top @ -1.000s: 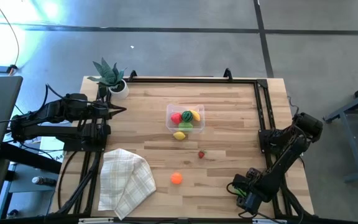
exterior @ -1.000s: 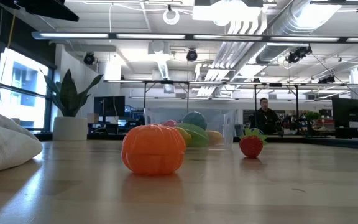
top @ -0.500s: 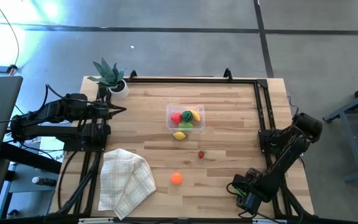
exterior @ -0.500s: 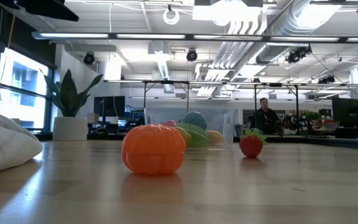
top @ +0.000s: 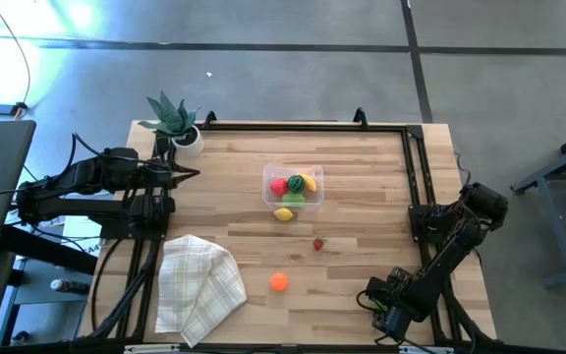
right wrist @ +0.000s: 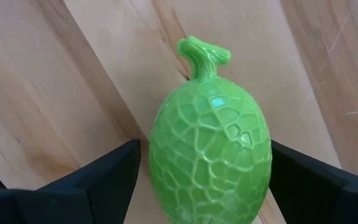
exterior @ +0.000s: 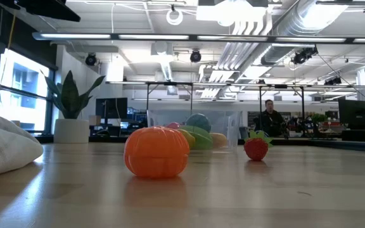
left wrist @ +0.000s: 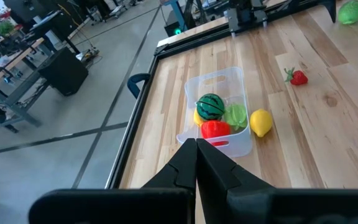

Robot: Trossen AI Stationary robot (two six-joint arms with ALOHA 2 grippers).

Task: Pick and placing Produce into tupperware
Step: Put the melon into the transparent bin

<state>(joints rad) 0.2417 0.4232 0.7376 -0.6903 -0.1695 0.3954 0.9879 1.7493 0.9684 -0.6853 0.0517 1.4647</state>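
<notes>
The tupperware (top: 293, 186) holds several pieces; lemon (top: 283, 214), strawberry (top: 317, 244) and orange (top: 279, 281) remain on the surface (top: 362, 197) — right pincer (right wrist: 197, 180) straddles a green melon (right wrist: 209, 155), fingers apart; left pincer (left wrist: 196, 163) pressed together.

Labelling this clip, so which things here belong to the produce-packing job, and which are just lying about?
Job: tupperware with pieces inside; lemon, strawberry, orange on the table; green melon between the right gripper fingers.
Lying about: potted plant, checked cloth.
</notes>
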